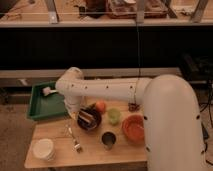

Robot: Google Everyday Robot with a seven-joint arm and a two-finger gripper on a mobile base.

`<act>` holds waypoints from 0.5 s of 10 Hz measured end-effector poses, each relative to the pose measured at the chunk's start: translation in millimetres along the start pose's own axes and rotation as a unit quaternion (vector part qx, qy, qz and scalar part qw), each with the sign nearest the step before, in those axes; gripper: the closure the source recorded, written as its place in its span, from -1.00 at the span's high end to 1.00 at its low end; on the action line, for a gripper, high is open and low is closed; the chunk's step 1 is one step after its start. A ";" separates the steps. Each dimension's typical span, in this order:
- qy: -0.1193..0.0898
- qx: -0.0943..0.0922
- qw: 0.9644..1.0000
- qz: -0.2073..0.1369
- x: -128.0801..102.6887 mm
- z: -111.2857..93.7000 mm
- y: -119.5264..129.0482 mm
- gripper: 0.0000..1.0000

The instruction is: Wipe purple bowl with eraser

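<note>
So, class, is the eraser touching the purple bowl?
Cannot tell. Camera view: the eraser lies over the purple bowl, by the end effector at its left rim; neither contact nor gap shows.

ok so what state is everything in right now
purple bowl: upright, eraser over it
eraser: right by the gripper, over the purple bowl; whether it is held cannot be told
gripper: above the bowl's left side
metal cup: upright
orange bowl: upright
white bowl: upright
brush: lying in the green tray

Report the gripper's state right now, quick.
Gripper: low over the purple bowl, right by the eraser; whether it is open, closed or holding the eraser cannot be told.
</note>
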 end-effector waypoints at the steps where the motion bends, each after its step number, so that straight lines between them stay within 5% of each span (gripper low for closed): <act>1: -0.006 0.004 1.000 -0.011 -1.8 4.5 -12.1 -0.90; 5: -0.033 0.006 0.999 -0.003 -20.8 19.0 -26.1 -0.90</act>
